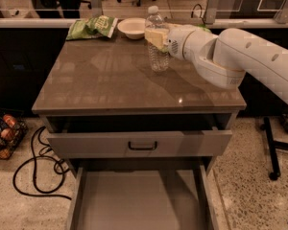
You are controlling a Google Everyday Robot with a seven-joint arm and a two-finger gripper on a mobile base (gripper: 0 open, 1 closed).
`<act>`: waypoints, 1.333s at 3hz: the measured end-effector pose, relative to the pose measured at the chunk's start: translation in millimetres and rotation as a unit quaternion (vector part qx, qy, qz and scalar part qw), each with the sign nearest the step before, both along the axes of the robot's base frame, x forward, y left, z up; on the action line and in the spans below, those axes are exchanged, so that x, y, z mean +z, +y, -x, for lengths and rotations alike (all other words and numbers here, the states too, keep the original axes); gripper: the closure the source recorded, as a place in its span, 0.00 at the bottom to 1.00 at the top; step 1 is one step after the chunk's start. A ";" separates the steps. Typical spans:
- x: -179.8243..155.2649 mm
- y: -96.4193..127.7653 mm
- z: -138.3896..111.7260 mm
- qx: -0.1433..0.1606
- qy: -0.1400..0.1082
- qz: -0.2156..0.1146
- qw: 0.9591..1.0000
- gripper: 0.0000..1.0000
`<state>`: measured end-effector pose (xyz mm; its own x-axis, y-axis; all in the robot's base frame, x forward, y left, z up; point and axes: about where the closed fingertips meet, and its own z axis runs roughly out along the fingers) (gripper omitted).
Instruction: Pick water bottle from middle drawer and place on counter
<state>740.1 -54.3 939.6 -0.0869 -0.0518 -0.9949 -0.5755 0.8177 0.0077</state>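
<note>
The water bottle (158,44), clear with a white cap, stands upright on the far middle of the counter (101,80). My gripper (156,37) reaches in from the right, and its yellowish fingers (154,35) are closed around the bottle's upper body. The white arm (240,61) stretches over the counter's right side. The middle drawer (139,200) is pulled far out at the bottom of the view, and its grey floor is bare.
Above the middle drawer, a drawer with a grey front and black handle (142,145) is slightly open. A green snack bag (91,27) and a white bowl (132,28) lie at the counter's back edge. Black cables (33,171) and a basket (2,138) are on the floor at left.
</note>
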 end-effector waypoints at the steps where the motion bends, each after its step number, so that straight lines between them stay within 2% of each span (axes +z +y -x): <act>1: -2.9 -13.7 0.5 -0.021 0.011 -0.022 0.999 1.00; 3: -18.7 -45.9 7.8 -0.064 0.022 -0.069 0.995 1.00; 4: -17.1 -45.9 7.8 -0.064 0.022 -0.069 0.995 0.83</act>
